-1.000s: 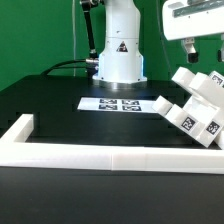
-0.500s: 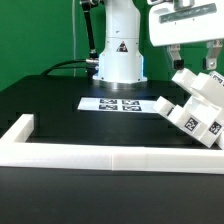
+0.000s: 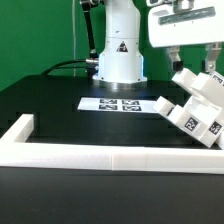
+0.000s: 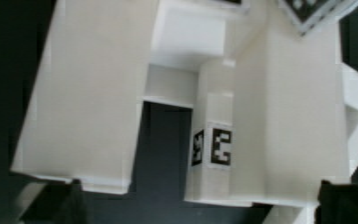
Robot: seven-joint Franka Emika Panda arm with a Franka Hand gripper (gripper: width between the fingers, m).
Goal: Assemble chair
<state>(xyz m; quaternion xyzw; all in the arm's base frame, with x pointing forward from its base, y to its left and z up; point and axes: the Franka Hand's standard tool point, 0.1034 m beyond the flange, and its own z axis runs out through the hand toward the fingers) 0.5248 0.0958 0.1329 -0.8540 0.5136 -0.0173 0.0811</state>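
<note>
The chair (image 3: 192,108) is a chunky white assembly of slabs and blocks with black-and-white tags, lying tilted at the exterior view's right on the black table. My gripper (image 3: 193,60) hangs just above its upper end, jaws open and holding nothing, one finger on each side of the top slab's edge. In the wrist view the chair's white slabs (image 4: 194,90) fill most of the picture, with several tags in view. My dark fingertips (image 4: 44,200) show at the two lower corners, and the gripper (image 4: 194,205) straddles the parts without touching them.
The marker board (image 3: 121,103) lies flat mid-table in front of the robot base (image 3: 118,55). A long white border rail (image 3: 100,158) runs along the front, with a short arm (image 3: 20,128) turning back at the exterior view's left.
The gripper has moved toward the exterior view's left and slightly down over the chair, and is still moving. Its jaws stayed open.
</note>
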